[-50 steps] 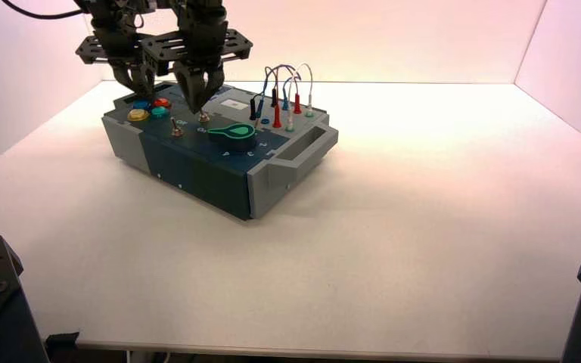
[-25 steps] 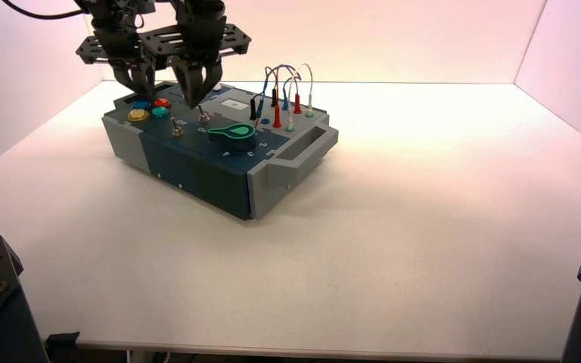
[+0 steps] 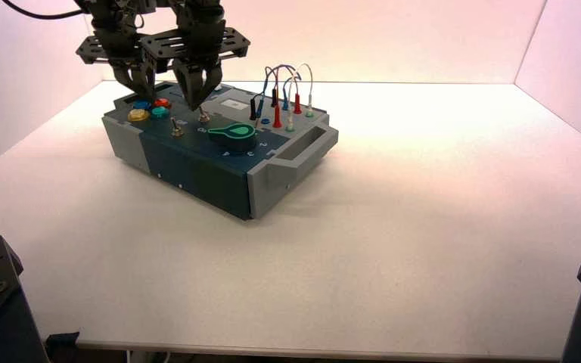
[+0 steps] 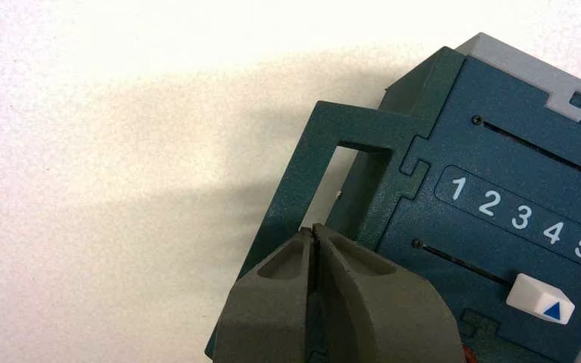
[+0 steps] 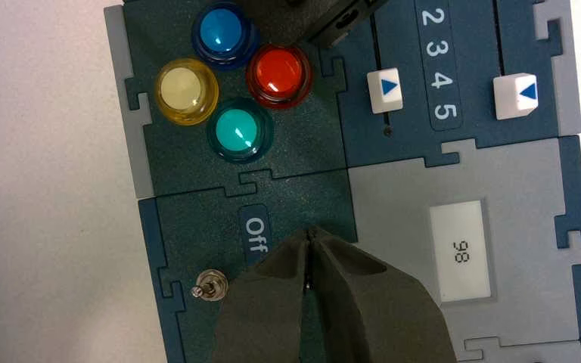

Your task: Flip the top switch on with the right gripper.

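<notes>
Where the right gripper (image 3: 195, 101) hangs just above the box (image 3: 197, 162), fingers pressed together on nothing, hides the far switch (image 3: 204, 116) from its own wrist camera. Shows only the near switch (image 5: 209, 290) and "Off" label (image 5: 255, 235) there. Left gripper (image 4: 315, 234) likewise closed, empty, over the box's far-left corner.

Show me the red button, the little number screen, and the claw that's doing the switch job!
red button (image 5: 279, 73), right wrist view, on its round cap.
number display (image 5: 460, 250), right wrist view, on its pale screen.
right gripper (image 5: 312, 236), right wrist view, where its shut fingertips meet.
</notes>
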`<action>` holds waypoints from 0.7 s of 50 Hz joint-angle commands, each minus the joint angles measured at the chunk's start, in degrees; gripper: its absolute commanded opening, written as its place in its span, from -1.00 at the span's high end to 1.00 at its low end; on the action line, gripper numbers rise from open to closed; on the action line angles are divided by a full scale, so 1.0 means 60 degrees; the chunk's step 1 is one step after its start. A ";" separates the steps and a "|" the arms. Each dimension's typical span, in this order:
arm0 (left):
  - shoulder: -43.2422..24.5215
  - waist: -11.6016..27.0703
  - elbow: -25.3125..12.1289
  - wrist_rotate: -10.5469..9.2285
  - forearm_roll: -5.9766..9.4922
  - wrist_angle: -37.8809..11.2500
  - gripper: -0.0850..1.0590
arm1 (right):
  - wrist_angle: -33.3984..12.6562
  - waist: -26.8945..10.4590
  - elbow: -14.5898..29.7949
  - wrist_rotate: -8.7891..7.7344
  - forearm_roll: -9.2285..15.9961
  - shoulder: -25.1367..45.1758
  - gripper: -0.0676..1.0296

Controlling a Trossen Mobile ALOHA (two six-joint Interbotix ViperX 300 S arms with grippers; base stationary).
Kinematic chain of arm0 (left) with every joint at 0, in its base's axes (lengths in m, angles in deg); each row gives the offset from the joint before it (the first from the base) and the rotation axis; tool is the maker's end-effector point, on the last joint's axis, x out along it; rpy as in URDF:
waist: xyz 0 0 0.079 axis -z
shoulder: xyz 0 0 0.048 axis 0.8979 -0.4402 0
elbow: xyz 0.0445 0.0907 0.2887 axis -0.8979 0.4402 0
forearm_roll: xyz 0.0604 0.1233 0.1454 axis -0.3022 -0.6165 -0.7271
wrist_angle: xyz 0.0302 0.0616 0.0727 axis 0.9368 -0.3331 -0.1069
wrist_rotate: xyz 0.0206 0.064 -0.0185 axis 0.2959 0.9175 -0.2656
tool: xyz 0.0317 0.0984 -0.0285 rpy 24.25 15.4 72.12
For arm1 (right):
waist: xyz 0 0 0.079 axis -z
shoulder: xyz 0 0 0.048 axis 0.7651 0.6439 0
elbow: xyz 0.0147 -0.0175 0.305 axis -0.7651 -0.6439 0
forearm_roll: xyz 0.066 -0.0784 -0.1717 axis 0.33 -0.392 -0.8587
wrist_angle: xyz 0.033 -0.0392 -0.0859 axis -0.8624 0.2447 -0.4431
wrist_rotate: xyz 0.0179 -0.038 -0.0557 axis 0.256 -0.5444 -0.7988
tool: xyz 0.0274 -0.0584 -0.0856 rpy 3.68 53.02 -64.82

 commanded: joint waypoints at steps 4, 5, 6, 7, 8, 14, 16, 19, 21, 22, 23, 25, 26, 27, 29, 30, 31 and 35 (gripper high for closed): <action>-0.0615 -0.0059 0.0059 0.0029 -0.0029 0.0029 0.91 | 0.0015 0.0059 0.0234 -0.0029 0.0000 -0.0308 0.91; -0.0630 -0.0059 0.0073 0.0029 -0.0015 0.0029 0.91 | 0.0000 0.0059 0.0220 -0.0029 0.0000 -0.0322 0.91; -0.0615 -0.0059 0.0073 0.0044 -0.0015 0.0029 0.91 | -0.0015 0.0073 0.0205 -0.0029 0.0000 -0.0322 0.91; -0.0615 -0.0059 0.0073 0.0029 -0.0029 0.0029 0.91 | -0.0015 0.0073 0.0190 -0.0029 0.0000 -0.0337 0.91; -0.0615 -0.0059 0.0073 0.0029 -0.0029 0.0029 0.91 | -0.0029 0.0088 0.0176 -0.0044 0.0000 -0.0352 0.91; -0.0615 -0.0059 0.0073 0.0029 -0.0029 0.0015 0.91 | -0.0029 0.0088 0.0029 -0.0029 0.0000 -0.0396 0.91; -0.0630 -0.0059 0.0073 0.0044 -0.0015 0.0029 0.91 | -0.0029 0.0088 -0.0029 -0.0029 0.0000 -0.0425 0.92; -0.0630 -0.0059 0.0073 0.0044 -0.0029 0.0029 0.91 | -0.0029 0.0088 -0.0103 -0.0029 0.0000 -0.0454 0.91; -0.0630 -0.0059 0.0073 0.0029 -0.0015 0.0029 0.91 | -0.0029 0.0088 -0.0161 -0.0029 0.0000 -0.0483 0.91; -0.0615 -0.0059 0.0073 0.0044 -0.0015 0.0029 0.91 | -0.0029 0.0103 -0.0190 -0.0029 0.0000 -0.0498 0.91; -0.0630 -0.0059 0.0059 0.0044 -0.0029 0.0029 0.91 | -0.0029 0.0103 -0.0205 -0.0029 0.0000 -0.0498 0.92; -0.0630 -0.0059 0.0059 0.0044 -0.0015 0.0029 0.91 | -0.0029 0.0088 -0.0264 -0.0029 0.0000 -0.0527 0.91; -0.0630 -0.0059 0.0059 0.0044 -0.0029 0.0029 0.91 | -0.0015 0.0088 -0.0293 -0.0029 -0.0015 -0.0542 0.92; -0.0630 -0.0059 0.0059 0.0044 -0.0029 0.0029 0.91 | -0.0029 0.0103 -0.0322 -0.0029 0.0000 -0.0542 0.91; -0.0630 -0.0059 0.0059 0.0029 -0.0015 0.0029 0.91 | -0.0015 0.0088 -0.0381 -0.0029 0.0000 -0.0557 0.91; -0.0645 -0.0073 0.0059 0.0044 -0.0015 0.0029 0.91 | -0.0015 0.0103 -0.0396 -0.0029 0.0000 -0.0571 0.91; -0.0645 -0.0059 0.0059 0.0044 -0.0015 0.0015 0.91 | -0.0015 0.0088 -0.0425 -0.0029 0.0000 -0.0571 0.91; -0.0659 -0.0059 0.0059 0.0044 -0.0029 0.0029 0.91 | 0.0015 0.0103 -0.0571 -0.0029 -0.0015 -0.0645 0.91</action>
